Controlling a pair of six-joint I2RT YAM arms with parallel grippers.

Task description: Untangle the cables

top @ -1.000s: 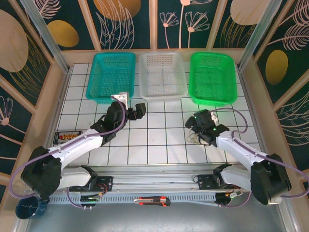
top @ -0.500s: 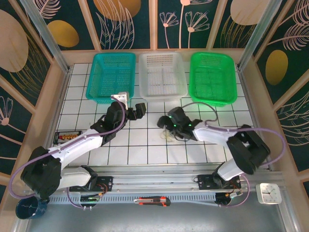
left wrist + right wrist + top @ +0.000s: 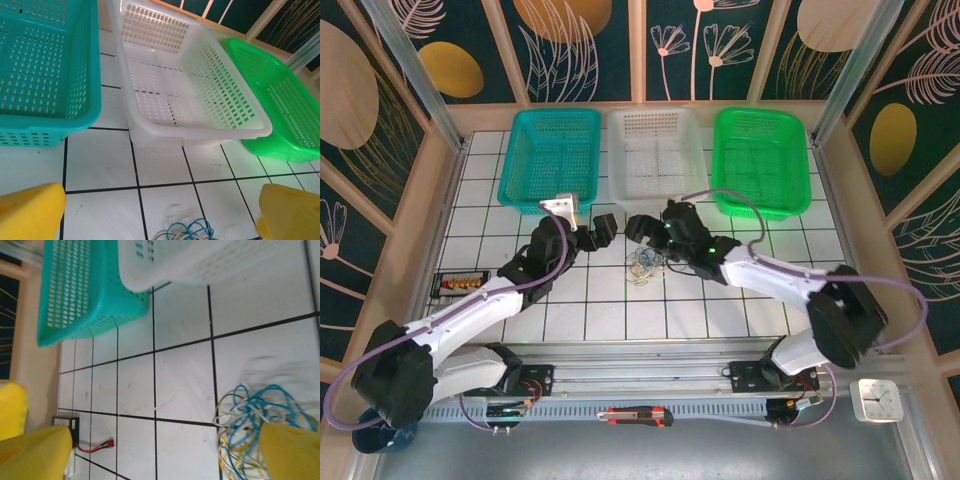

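Left gripper (image 3: 600, 232) and right gripper (image 3: 645, 235) hang wide open and empty by the cables (image 3: 645, 266), bunched on the tiles before the white basket (image 3: 655, 150), where pinching several strands together would likely tighten the knot.

Far side: teal basket (image 3: 552, 160), white basket (image 3: 657, 155), green basket (image 3: 761, 162).
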